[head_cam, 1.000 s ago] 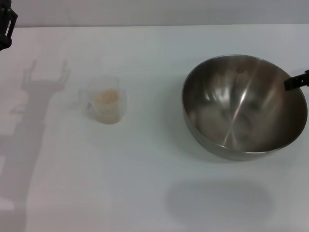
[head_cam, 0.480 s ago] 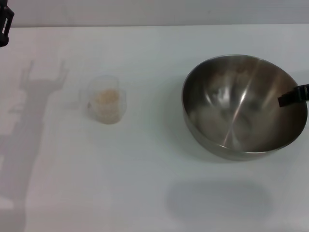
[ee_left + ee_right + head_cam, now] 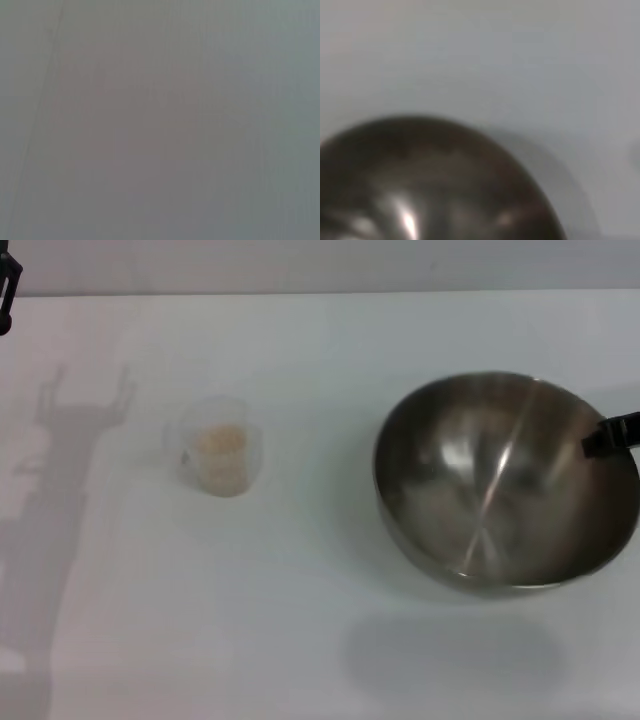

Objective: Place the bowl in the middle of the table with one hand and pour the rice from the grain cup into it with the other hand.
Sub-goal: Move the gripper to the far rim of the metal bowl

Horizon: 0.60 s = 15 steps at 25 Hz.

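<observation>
Apparently the right end effector (image 3: 612, 432) pinches the wide shiny steel bowl (image 3: 500, 480) by its rim, still resting on the white bench (image 3: 320, 340); a thin hold could slip.

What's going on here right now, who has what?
The right end effector is at the right rim of the bowl, which rests on the table, to the right of its middle, its shadow right beside it. The bowl is empty. The cup, holding the rice, stands untouched to the left. The left end effector waits at the far left corner.
</observation>
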### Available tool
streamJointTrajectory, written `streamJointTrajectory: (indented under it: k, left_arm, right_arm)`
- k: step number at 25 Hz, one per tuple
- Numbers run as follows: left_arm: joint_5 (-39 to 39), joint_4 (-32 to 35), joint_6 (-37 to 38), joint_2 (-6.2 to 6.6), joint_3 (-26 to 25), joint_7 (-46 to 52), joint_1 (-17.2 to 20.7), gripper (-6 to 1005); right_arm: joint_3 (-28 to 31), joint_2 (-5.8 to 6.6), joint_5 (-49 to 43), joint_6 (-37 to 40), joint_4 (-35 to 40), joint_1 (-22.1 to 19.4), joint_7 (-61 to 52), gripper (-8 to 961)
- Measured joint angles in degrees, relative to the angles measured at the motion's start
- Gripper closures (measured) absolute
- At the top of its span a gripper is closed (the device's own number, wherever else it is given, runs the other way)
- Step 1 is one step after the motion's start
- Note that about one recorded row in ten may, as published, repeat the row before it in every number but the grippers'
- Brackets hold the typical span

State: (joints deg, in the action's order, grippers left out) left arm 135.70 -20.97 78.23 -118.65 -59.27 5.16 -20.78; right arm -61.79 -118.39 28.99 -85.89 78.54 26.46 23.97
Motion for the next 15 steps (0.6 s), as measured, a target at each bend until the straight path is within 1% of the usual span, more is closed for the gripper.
streamJointTrajectory:
  k: [8,10,15]
  left_arm:
    - [0.0,0.1,0.0,0.0,-0.1,-0.1,-0.5,186]
    - [0.0,0.1,0.0,0.0,-0.1,-0.2,-0.7,186]
    - [0.0,0.1,0.0,0.0,-0.1,-0.3,-1.0,187]
  right_arm:
    - [0.8,-0.38,0.3,2.9,1.0,-0.2,0.0,930]
    - [0.9,-0.41,0.5,3.6,1.5,-0.3,0.0,932]
    - [0.1,-0.54,5.6,8.6,2.0,-0.3,1.1,936]
